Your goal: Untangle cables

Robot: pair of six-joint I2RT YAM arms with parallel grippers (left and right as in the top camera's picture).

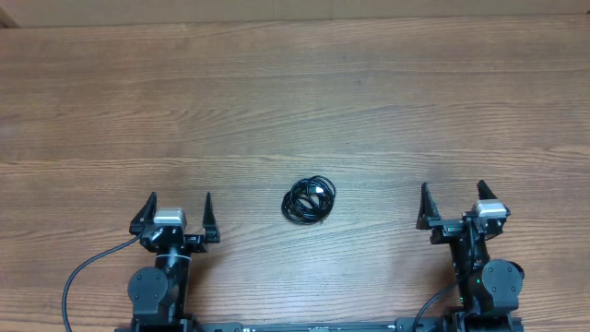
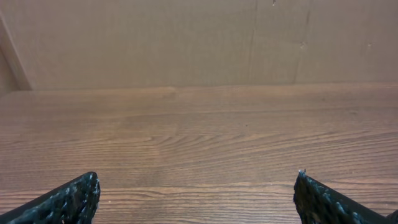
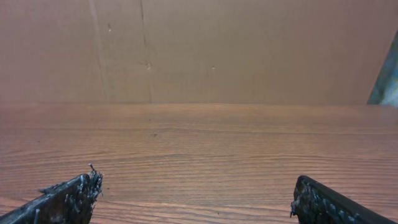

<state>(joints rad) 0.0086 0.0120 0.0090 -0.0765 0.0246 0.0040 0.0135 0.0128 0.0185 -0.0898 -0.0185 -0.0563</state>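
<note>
The cables [image 1: 309, 199] lie in a tight coil, at 3 o'clock from the left gripper [image 1: 179, 205] and 9 o'clock from the right gripper [image 1: 453, 195], roughly midway. Both have their fingers spread and empty.

A wood-grain table [image 1: 295, 92] meets a plain brown wall [image 2: 186, 37].

The table [image 1: 295, 92] is brown wood-grain, smooth and matt. The coiled black cables [image 1: 309, 199] look like plastic with a slight gloss. The left gripper [image 2: 196, 175] and right gripper [image 3: 196, 176] have black, rough, pitted fingers [image 2: 74, 199]. The far panel [image 3: 249, 50] looks like matt cardboard.
</note>
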